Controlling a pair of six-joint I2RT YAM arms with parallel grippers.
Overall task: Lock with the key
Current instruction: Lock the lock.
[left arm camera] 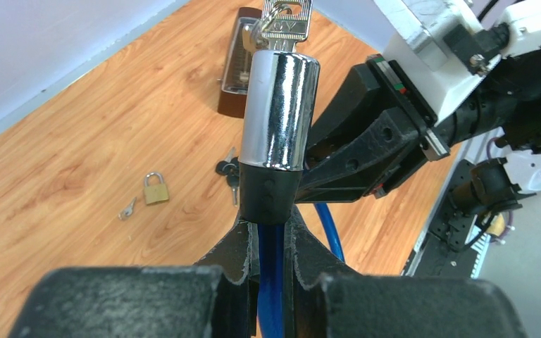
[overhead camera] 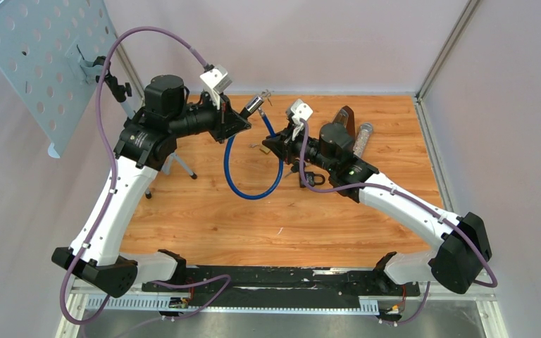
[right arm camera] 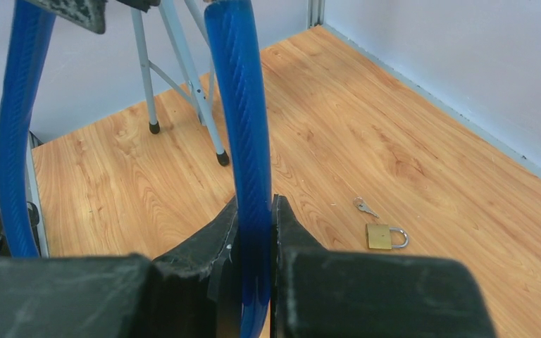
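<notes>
A blue cable lock [overhead camera: 253, 193] hangs in a loop between both grippers. Its chrome cylinder head [left arm camera: 280, 109] stands upright on a black collar, with a silver key [left arm camera: 287, 24] in its top end. My left gripper [left arm camera: 272, 239] is shut on the blue cable [left arm camera: 271, 282] just below the collar; it also shows in the top view [overhead camera: 234, 121]. My right gripper [right arm camera: 255, 225] is shut on another stretch of the cable [right arm camera: 243, 127], close to the right of the head [overhead camera: 253, 105]. The right gripper also shows in the top view [overhead camera: 270, 144].
A small brass padlock [left arm camera: 156, 190] and its loose key [left arm camera: 127, 209] lie on the wooden table, also seen in the right wrist view [right arm camera: 384, 236]. Black keys [left arm camera: 229, 171] lie nearby. A brown box [overhead camera: 344, 120], a clear tube [overhead camera: 363, 137] and a tripod [overhead camera: 176, 165] stand around.
</notes>
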